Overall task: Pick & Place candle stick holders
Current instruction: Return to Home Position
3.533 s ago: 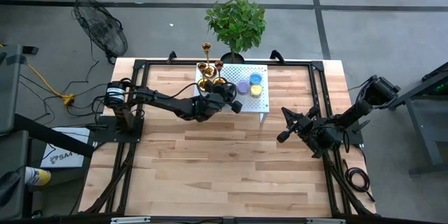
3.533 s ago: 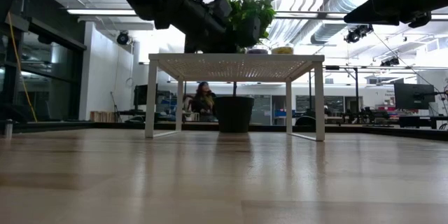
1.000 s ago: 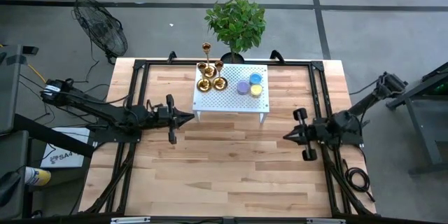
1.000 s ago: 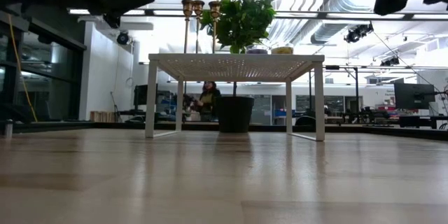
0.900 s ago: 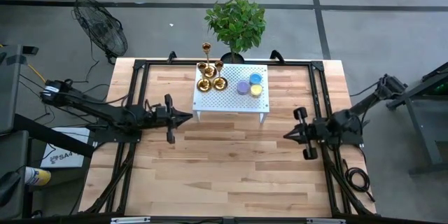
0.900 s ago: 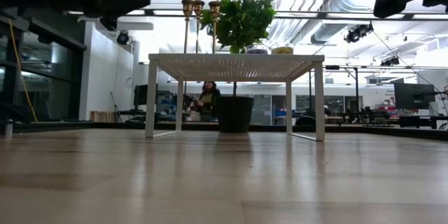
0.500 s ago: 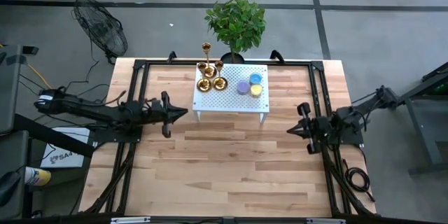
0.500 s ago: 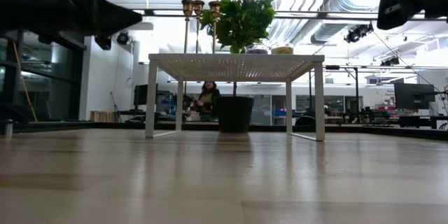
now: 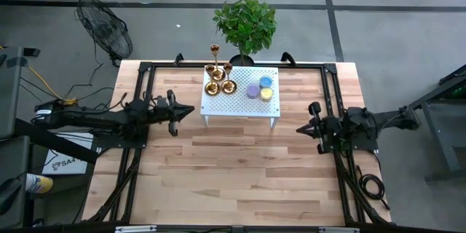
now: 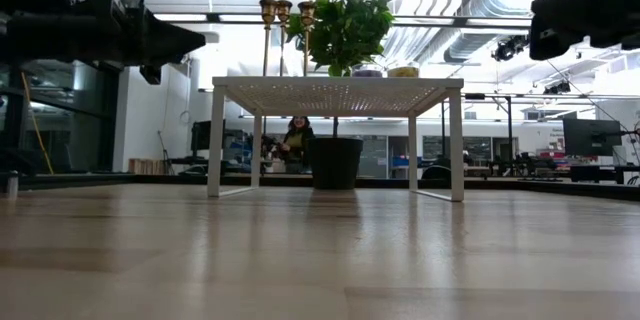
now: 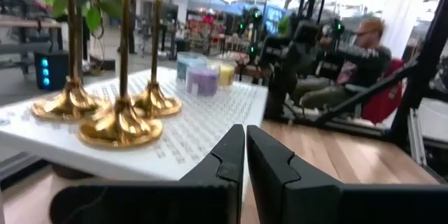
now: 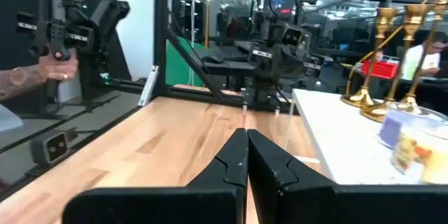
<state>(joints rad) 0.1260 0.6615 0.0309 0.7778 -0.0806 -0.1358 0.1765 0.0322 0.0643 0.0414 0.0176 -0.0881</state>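
The left pincer [image 9: 186,109] and right pincer [image 9: 302,129] have retreated, both closed and empty. The 3 candle stick holders [image 9: 219,79] stand on the shelf [image 9: 240,104], so the task seems done.

White perforated shelf [image 9: 240,105] sits near the back of the bench [image 9: 233,167], with purple, blue and yellow candles [image 9: 266,94] on it. Potted plant [image 9: 245,22] just behind, fan [image 9: 105,35] on the floor [image 9: 167,0].

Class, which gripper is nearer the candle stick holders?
Left. The left gripper is beside the shelf end bearing the candle stick holders; the right gripper is off the opposite end.
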